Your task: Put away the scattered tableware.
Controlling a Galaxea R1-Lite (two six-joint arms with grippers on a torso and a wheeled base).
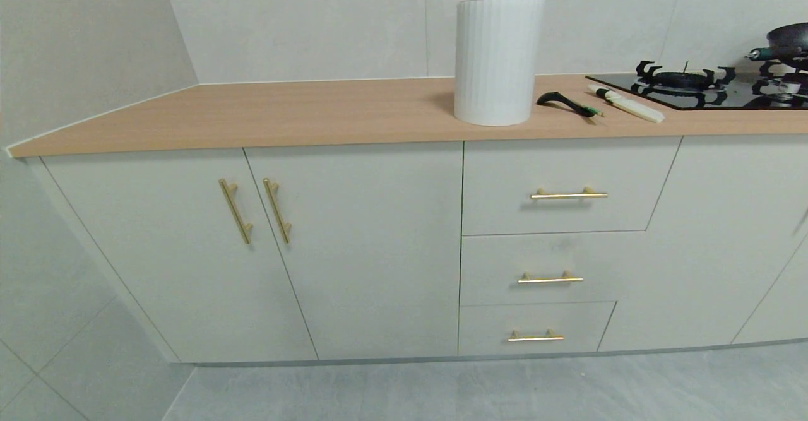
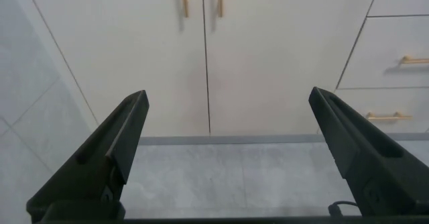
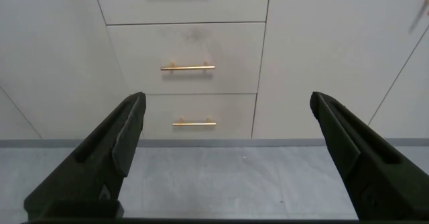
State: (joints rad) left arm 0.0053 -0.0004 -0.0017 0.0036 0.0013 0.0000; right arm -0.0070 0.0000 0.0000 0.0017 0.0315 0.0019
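Counter carries a black-handled utensil and a white knife side by side, between the white ribbed container and the hob; left end effector spread wide, empty, low before the cabinet doors; right end effector likewise wide, empty, before the drawers.

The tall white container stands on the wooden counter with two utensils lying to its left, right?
Not left: the head view shows the black utensil and the white utensil lying right of the white container, toward the stove. The rest holds.
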